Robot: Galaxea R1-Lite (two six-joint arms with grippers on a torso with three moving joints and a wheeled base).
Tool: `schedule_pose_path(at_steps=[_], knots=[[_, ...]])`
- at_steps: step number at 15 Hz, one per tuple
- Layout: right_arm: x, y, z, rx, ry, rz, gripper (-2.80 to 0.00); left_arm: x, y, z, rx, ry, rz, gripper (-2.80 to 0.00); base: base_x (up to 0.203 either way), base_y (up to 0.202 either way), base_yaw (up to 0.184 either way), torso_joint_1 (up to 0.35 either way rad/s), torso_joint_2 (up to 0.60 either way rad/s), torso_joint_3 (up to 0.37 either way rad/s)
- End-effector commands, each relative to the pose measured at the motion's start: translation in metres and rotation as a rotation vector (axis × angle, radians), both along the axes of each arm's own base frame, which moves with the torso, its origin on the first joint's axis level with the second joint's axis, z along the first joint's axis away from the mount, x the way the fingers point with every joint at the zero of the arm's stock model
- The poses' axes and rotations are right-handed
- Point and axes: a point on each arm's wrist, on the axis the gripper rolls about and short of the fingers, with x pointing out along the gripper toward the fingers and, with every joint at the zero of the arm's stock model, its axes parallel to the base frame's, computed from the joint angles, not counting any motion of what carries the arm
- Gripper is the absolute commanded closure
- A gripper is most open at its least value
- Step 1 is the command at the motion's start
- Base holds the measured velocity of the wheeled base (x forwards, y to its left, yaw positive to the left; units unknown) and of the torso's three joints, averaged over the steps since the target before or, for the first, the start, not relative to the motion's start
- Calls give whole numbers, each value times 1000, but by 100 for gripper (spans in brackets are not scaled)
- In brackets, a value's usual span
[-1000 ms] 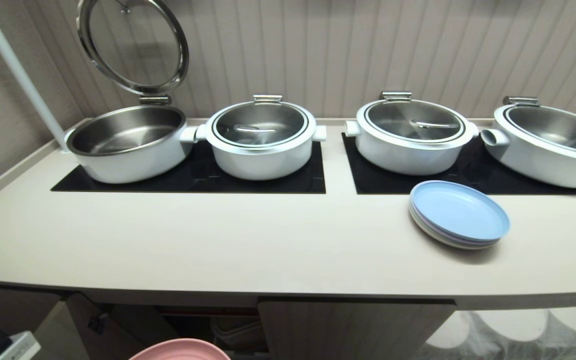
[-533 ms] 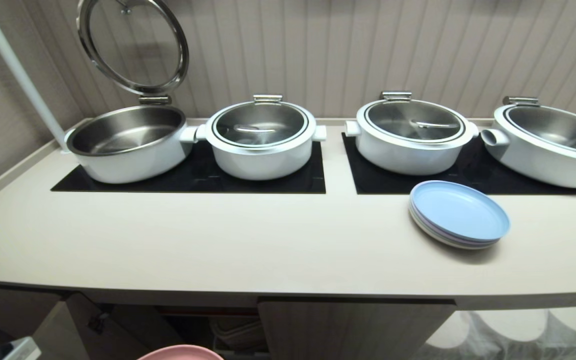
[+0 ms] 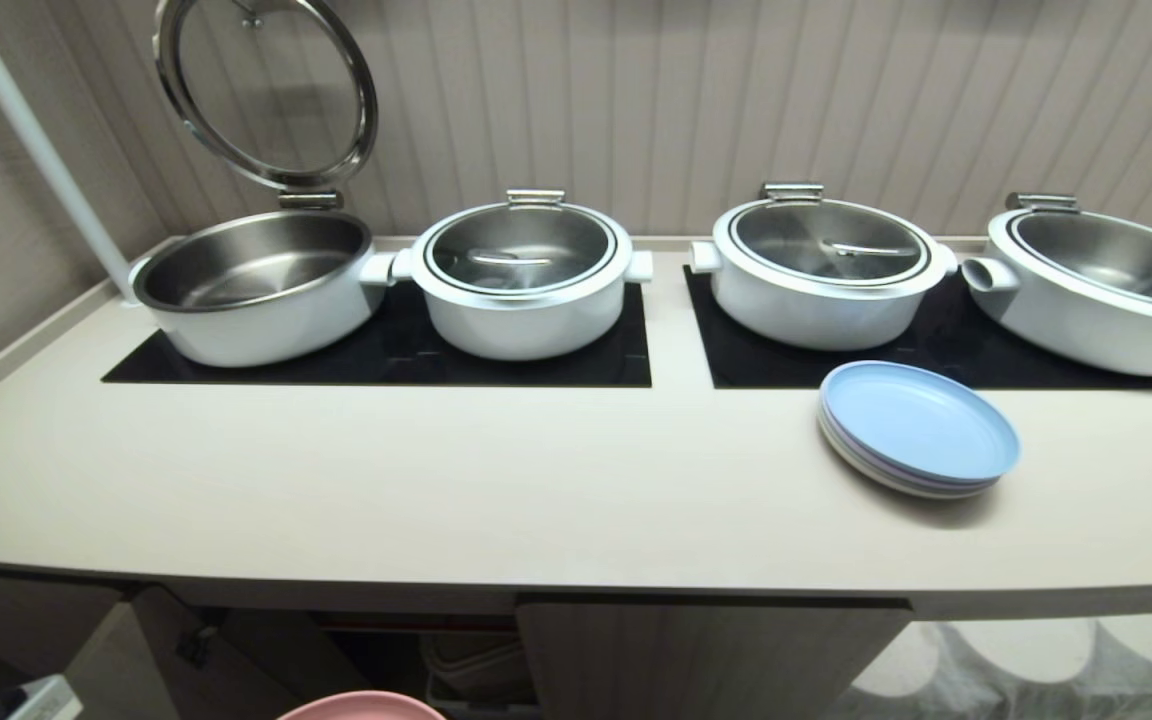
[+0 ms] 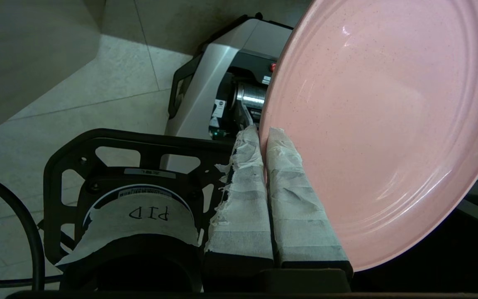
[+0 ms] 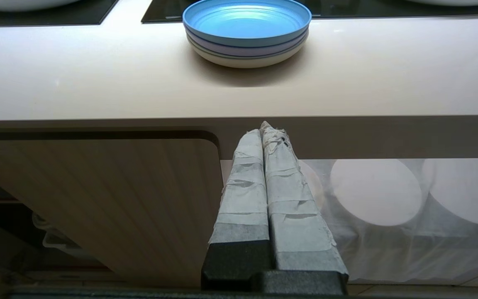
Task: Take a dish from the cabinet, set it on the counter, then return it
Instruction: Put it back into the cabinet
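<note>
My left gripper (image 4: 264, 133) is shut on the rim of the pink dish (image 4: 388, 124), which it holds low over the floor in front of the cabinet. In the head view only the dish's far edge (image 3: 361, 706) peeks up below the counter (image 3: 436, 500). The cabinet's left door (image 3: 206, 650) stands open and its right door (image 3: 706, 660) is shut. My right gripper (image 5: 266, 128) is shut on nothing and parked below the counter's front edge (image 5: 347, 124), next to the shut cabinet door (image 5: 98, 199).
A stack of plates, a pale blue one on top, lies on the counter at right. Several white pots (image 3: 521, 280) stand on black cooktop panels (image 3: 416, 355) at the back; the leftmost pot (image 3: 256, 285) has its lid raised. My own base (image 4: 218, 95) sits on the tiled floor.
The pink dish's edge has sunk a little lower in the head view and shifted slightly right. The counter and the right arm have not moved.
</note>
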Motion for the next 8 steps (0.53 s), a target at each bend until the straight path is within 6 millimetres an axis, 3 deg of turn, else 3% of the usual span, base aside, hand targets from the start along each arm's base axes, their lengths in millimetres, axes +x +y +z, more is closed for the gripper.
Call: schedule_pose_path(at_steps=[1,8], knots=[[0,0,0,0,0,0,0,0,0,0,0,7,2,0,0,0,0,0,0,0],[0,0,0,0,0,0,0,0,0,0,-1,5,2,0,0,0,0,-3,2,4]])
